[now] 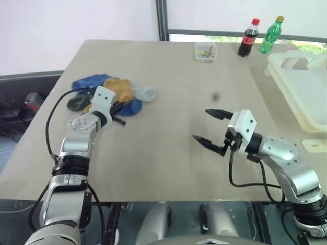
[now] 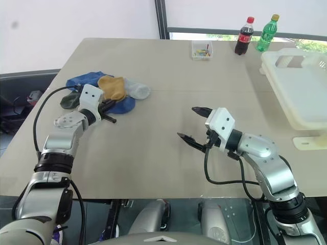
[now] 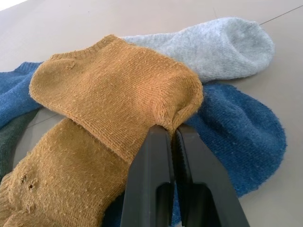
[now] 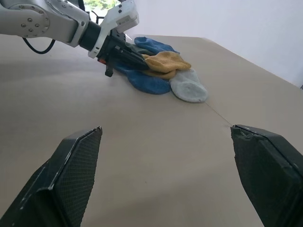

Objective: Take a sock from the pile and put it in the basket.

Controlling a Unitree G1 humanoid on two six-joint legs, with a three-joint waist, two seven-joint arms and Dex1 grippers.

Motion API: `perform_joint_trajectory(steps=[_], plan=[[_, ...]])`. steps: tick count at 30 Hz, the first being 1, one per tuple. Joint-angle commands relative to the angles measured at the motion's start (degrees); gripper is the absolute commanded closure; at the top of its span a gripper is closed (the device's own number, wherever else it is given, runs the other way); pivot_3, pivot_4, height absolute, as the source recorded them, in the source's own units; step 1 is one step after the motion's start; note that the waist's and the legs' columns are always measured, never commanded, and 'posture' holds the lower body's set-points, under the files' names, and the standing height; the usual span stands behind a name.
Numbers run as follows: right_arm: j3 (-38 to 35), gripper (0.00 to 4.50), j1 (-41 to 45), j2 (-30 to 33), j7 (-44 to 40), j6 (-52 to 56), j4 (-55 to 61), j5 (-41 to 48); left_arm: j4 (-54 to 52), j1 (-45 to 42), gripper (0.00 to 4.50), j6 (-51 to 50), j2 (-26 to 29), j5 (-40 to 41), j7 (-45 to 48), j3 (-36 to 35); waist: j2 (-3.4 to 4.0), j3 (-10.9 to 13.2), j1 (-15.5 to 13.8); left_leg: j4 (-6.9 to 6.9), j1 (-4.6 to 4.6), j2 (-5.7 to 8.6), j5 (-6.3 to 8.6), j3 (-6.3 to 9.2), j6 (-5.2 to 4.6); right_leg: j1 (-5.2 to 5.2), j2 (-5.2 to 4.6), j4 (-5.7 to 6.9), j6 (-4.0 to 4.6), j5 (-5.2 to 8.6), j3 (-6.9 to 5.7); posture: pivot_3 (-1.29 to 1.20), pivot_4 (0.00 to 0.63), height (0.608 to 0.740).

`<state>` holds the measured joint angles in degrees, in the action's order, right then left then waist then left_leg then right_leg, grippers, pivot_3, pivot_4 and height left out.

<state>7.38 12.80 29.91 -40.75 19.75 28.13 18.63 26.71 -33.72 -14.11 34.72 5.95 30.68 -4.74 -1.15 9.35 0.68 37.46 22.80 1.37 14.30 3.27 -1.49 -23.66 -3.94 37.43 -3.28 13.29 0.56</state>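
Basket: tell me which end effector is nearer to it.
Right. The right end effector hangs open over mid-table, with the basket beyond it on that side; the left end effector is shut at the sock pile across the table.

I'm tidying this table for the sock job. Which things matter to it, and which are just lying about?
Part of the job:
- pile of socks
- mustard sock, pinched by the left tool
- off-white basket

Lying about:
- cola bottle
- green bottle
- small clear box
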Motion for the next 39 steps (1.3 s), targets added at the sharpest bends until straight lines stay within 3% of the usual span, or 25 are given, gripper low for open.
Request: perform_joint_trajectory(steps=[1, 8, 15, 24, 28, 33, 34, 36, 39], plan=[[-1.41, 0.00, -0.02, -0.03, 0.54, -0.75, 2.19, 0.29, -6.32, 1.99, 4.45, -2.13, 0.66, 2.51, 2.31, -1.81, 0.00, 0.00, 0.08, 0.00, -0.02, 0.00, 0.00, -0.01, 0.00, 0.00, 0.00, 0.03, 0.00, 0.00, 0.02, 0.00, 0.150, 0.740], [-1.57, 0.00, -0.31, -0.02, 0.92, -0.52, 2.17, 0.20, -22.39, 8.38, 4.45, -17.02, 0.81, 10.37, 7.86, -1.97, 0.00, 0.00, 0.08, 0.07, -0.04, -0.01, 0.00, 0.01, 0.00, 0.00, -0.02, 0.16, 0.01, 0.01, 0.02, 0.00, 0.150, 0.740], [-4.08, 0.00, -2.47, 1.12, 2.18, 0.18, 3.33, 0.24, -38.09, 9.09, 4.45, -43.69, -3.45, 21.36, 7.91, 3.38, 0.00, 0.00, -0.08, 0.21, -0.04, 0.02, 0.00, 0.08, 0.00, 0.07, -0.03, 0.23, 0.00, 0.01, -0.03, 0.00, 0.150, 0.740], [-10.71, 0.00, -10.39, 3.26, 5.65, 3.55, 10.22, 0.84, -32.79, -2.50, 4.45, -60.48, -15.52, 29.03, 7.78, 10.21, -0.01, 0.02, -0.15, 0.46, -0.02, 0.06, 0.00, 0.12, -0.01, 0.14, 0.00, 0.35, -0.01, 0.03, -0.08, 0.00, 0.150, 0.740], [-14.48, 0.00, -15.24, 4.42, 6.60, 5.01, 13.61, 1.12, -28.34, -7.57, 4.45, -63.91, -24.97, 30.59, 6.08, 11.70, -0.01, 0.03, -0.09, 0.54, 0.00, 0.07, 0.00, 0.07, -0.01, 0.13, 0.01, 0.36, -0.02, 0.03, -0.03, 0.00, 0.150, 0.740], [-19.50, 0.00, -22.41, 5.72, 6.12, 5.04, 15.26, 1.30, -25.11, -9.94, 4.45, -63.87, -27.84, 29.89, 6.96, 14.51, -0.01, 0.03, 0.11, 0.61, 0.02, 0.10, 0.01, 0.04, -0.02, 0.15, 0.02, 0.38, -0.03, 0.03, -0.01, 0.00, 0.150, 0.740], [-20.64, 0.00, -24.28, 6.01, 5.67, 4.71, 15.34, 1.33, -25.22, -9.92, 3.96, -63.26, -27.48, 29.75, 7.33, 15.09, -0.01, 0.03, 0.24, 0.60, -0.02, 0.09, 0.01, 0.01, -0.02, 0.15, 0.06, 0.38, -0.03, 0.04, 0.04, 0.00, 0.150, 0.740], [-23.83, 0.00, -29.09, 6.51, 4.14, 3.62, 15.24, 1.64, -26.03, -9.71, 3.61, -62.67, -26.17, 29.72, 7.93, 15.48, 0.01, 0.03, 0.11, 0.60, -0.03, 0.05, 0.01, -0.06, -0.02, 0.13, 0.15, 0.38, -0.02, 0.04, 0.14, 0.00, 0.150, 0.740], [-26.70, 0.00, -33.42, 6.86, 2.58, 2.11, 15.01, 1.87, -28.23, -9.16, 2.18, -60.06, -22.15, 28.39, 9.20, 17.33, 0.02, 0.04, 0.08, 0.61, -0.03, 0.00, 0.01, -0.02, -0.02, 0.14, 0.16, 0.38, -0.01, 0.05, 0.10, 0.00, 0.150, 0.740]])
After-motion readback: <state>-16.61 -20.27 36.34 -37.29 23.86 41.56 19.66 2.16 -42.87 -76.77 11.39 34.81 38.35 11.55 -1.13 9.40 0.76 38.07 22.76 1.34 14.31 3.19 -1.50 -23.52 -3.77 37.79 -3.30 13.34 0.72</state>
